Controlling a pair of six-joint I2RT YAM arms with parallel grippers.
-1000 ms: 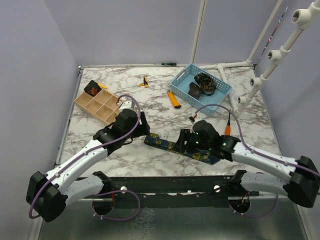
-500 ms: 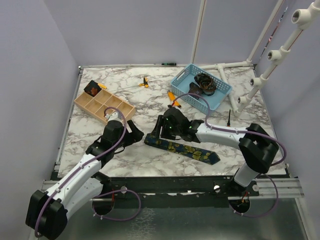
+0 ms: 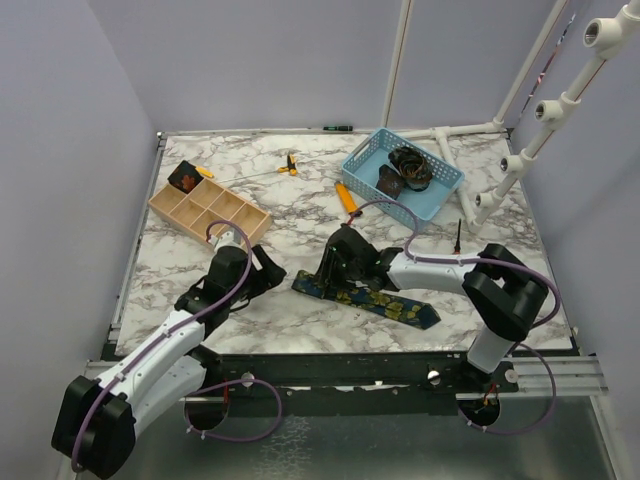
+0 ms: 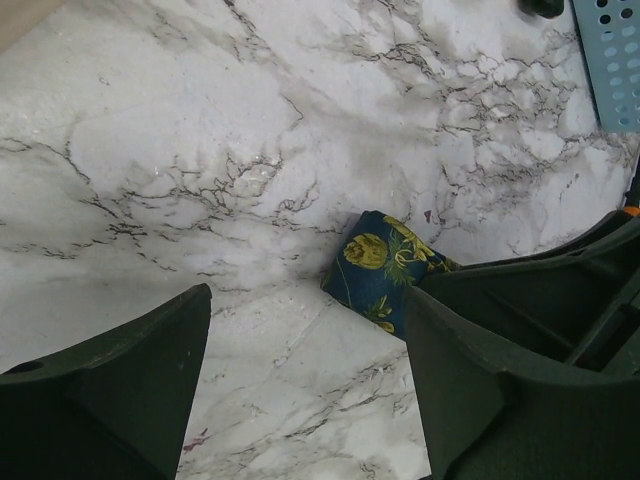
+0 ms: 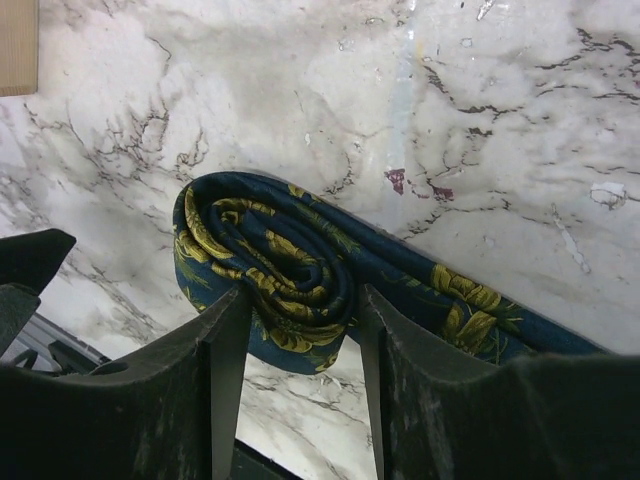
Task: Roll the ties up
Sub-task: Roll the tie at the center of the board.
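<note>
A navy tie (image 3: 395, 307) with yellow-green flowers lies flat across the near middle of the table. Its left end is wound into a small coil (image 5: 262, 262). My right gripper (image 5: 303, 300) sits over that coil with one finger against each side, shut on it; from above it is at the tie's left end (image 3: 328, 272). My left gripper (image 4: 308, 295) hovers open over bare marble just left of the tie, whose end (image 4: 385, 262) shows beside its right finger. From above, the left gripper (image 3: 268, 272) is apart from the tie.
A blue basket (image 3: 440, 192) at the back right holds dark rolled ties (image 3: 410, 165). A wooden divided box (image 3: 208, 212) stands at the back left with a dark coil (image 3: 185, 178) in one corner. Orange-handled tools (image 3: 345, 197) lie between them. White pipe frame at the right.
My right gripper moved from the tie's middle to its left end and narrowed onto the coil. The left arm drew back toward the near left, its jaws slightly narrower.
</note>
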